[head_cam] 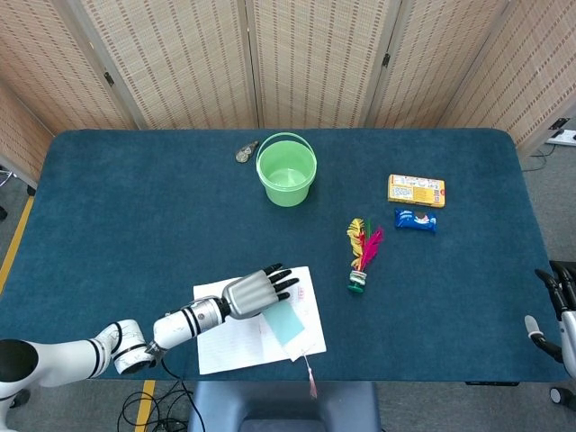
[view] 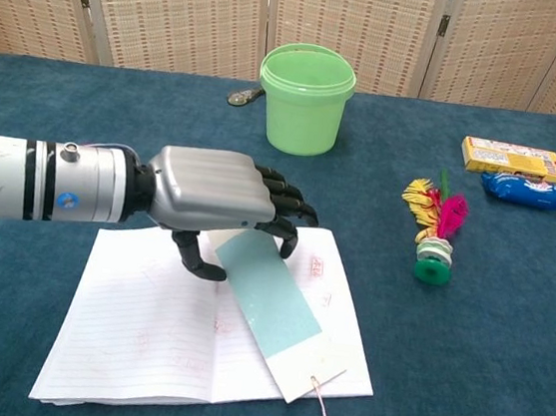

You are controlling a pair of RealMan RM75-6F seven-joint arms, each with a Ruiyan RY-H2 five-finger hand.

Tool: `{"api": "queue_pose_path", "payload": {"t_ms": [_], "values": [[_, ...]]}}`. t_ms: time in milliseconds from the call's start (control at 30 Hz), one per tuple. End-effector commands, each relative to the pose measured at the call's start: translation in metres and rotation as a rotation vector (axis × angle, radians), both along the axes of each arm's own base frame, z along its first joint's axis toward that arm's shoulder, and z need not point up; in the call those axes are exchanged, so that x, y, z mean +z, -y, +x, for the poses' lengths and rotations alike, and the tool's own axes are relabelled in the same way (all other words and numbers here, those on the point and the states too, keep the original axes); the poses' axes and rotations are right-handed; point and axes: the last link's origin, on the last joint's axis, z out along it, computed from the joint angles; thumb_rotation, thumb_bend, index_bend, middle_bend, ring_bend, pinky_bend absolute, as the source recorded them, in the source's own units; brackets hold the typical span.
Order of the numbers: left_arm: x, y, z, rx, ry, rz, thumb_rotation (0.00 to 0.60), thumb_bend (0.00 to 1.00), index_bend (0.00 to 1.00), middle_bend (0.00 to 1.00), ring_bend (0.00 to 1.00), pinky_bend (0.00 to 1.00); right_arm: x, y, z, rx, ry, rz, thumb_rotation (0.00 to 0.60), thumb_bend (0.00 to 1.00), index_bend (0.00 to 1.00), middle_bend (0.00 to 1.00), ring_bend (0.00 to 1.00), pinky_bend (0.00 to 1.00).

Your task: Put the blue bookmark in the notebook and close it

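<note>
Blue bookmark held over the open notebook

The pale blue bookmark [view: 268, 298], white-edged with a pink tassel cord at 5 o'clock, was pinched by the left hand [view: 220, 202] above the lined notebook [view: 143, 338]; red scribbles were unreadable. The right hand [head_cam: 555, 301] was seen only partly, its state indeterminable.

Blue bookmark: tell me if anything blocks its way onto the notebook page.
Nothing visible does. The left hand holds the blue bookmark right over the open notebook, whose page is bare beneath it.
</note>
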Motion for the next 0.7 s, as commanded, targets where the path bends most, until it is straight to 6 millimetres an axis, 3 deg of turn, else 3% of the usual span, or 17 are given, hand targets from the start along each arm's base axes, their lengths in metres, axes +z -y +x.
{"api": "queue_pose_path", "payload": {"t_ms": [33, 700], "values": [[0.0015, 0.0, -0.0005, -0.015, -0.01, 0.003, 0.6, 0.33, 0.36, 0.11, 0.1, 0.16, -0.0001, -0.0005, -0.0001, -0.001, 0.001, -0.001, 0.6, 0.26, 0.16, 0.09, 0.09, 0.14], [0.0087, -0.0016, -0.0029, -0.095, -0.115, 0.011, 0.6, 0.34, 0.31, 0.11, 0.05, 0.15, 0.0001, -0.0032, -0.0001, -0.002, 0.002, -0.008, 0.6, 0.26, 0.16, 0.09, 0.09, 0.14]]}}
